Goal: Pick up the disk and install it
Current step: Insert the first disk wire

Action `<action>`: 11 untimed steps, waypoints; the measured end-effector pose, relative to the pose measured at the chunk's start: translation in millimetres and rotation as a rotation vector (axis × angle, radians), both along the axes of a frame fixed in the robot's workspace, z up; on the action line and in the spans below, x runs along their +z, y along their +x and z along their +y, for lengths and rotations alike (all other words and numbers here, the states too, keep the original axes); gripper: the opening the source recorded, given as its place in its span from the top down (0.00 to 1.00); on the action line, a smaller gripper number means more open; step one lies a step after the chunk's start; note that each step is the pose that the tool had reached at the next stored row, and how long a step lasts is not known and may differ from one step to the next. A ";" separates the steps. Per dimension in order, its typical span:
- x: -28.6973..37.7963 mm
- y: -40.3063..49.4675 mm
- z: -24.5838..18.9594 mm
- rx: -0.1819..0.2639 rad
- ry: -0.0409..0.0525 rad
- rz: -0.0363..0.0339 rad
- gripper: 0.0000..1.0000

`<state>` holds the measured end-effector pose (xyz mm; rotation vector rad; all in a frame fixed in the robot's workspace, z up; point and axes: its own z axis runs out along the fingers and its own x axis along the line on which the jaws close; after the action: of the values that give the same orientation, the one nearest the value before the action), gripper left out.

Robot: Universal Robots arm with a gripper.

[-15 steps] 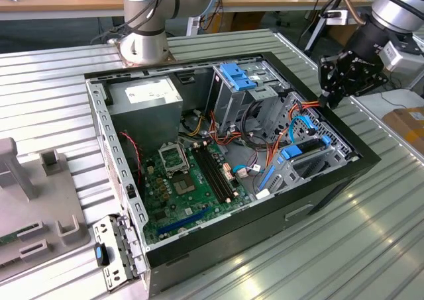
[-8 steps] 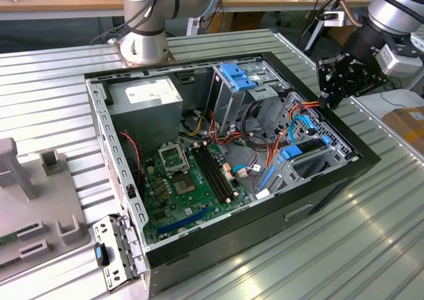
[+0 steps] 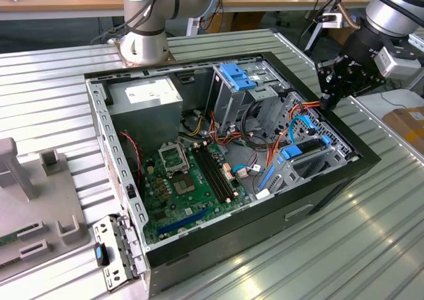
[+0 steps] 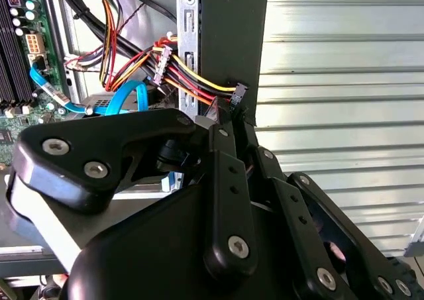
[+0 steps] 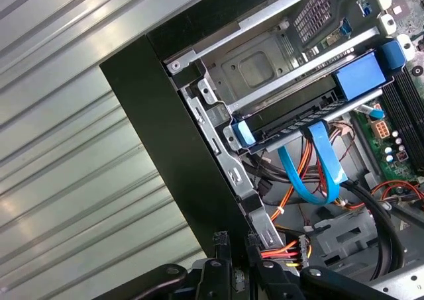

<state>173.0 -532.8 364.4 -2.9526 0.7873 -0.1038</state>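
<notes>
1. Black pincer (image 5: 237, 244) first, in the first wrist view: it is drawn narrow, tips nearly together, and I can make out nothing gripped between them.
2. Right below it runs the black case wall (image 5: 179, 148), and the pincer hovers over the wall's top.
3. Just past the tips in the second wrist view, a cable bundle (image 4: 192, 75) of red, yellow and orange wires ends in a black connector (image 4: 238, 91). It is very near the pincer but apart from it.
4. Further in, there's the disk (image 5: 291, 116), lying edge-on in the metal bay (image 5: 258, 68). Its blue carrier (image 5: 358, 81) shows at both ends, and a blue data cable (image 5: 324, 161) loops just beside it.
5. My read: the pick-up looks done and this is the install end, with the disk in its bay and the pincer off it. Whether it is fully home, I cannot tell.
6. Any move from here calls for care, with the wall right below, wires close by and little room between.
7. Farthest off in the exterior view sit the green motherboard (image 3: 192, 181) and the grey power supply (image 3: 149, 95), and the ribbed metal tabletop (image 3: 371, 247) carries the case.
</notes>
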 end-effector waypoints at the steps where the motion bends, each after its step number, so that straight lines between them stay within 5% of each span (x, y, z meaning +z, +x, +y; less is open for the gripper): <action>1: 0.2 0.0 0.0 0.000 0.0000 0.0000 0.80; 11: 3.4 0.0 0.0 0.000 0.0001 -0.0001 0.80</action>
<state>173.0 -532.8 367.8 -2.9525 0.7872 -0.1039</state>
